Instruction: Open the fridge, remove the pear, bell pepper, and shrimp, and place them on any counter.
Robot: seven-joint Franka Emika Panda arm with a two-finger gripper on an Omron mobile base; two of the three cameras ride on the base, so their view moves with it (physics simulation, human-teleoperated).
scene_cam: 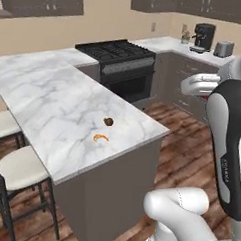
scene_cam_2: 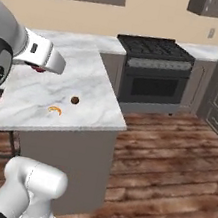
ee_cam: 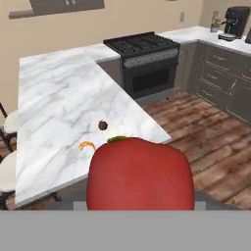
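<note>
A glossy red bell pepper (ee_cam: 138,174) looms large in the hand view, and my gripper (scene_cam_2: 41,67) is shut on it; the fingertips are hidden behind it. From the right base view a bit of the bell pepper (scene_cam_2: 37,69) peeks out under the hand, above the left part of the white marble counter (scene_cam_2: 82,71). The small brownish pear (scene_cam: 108,122) (scene_cam_2: 74,100) (ee_cam: 102,125) rests on the counter (scene_cam: 53,99) near its front corner. The orange curved shrimp (scene_cam: 100,137) (scene_cam_2: 55,109) (ee_cam: 87,145) lies just beside it. The fridge is out of view.
A black stove (scene_cam: 121,55) stands behind the counter's far end. Two cushioned stools (scene_cam: 20,167) line the island's left side. A coffee machine (scene_cam: 203,36) and a toaster (scene_cam: 224,49) sit on the back worktop. Wooden floor (scene_cam_2: 173,158) lies open to the right.
</note>
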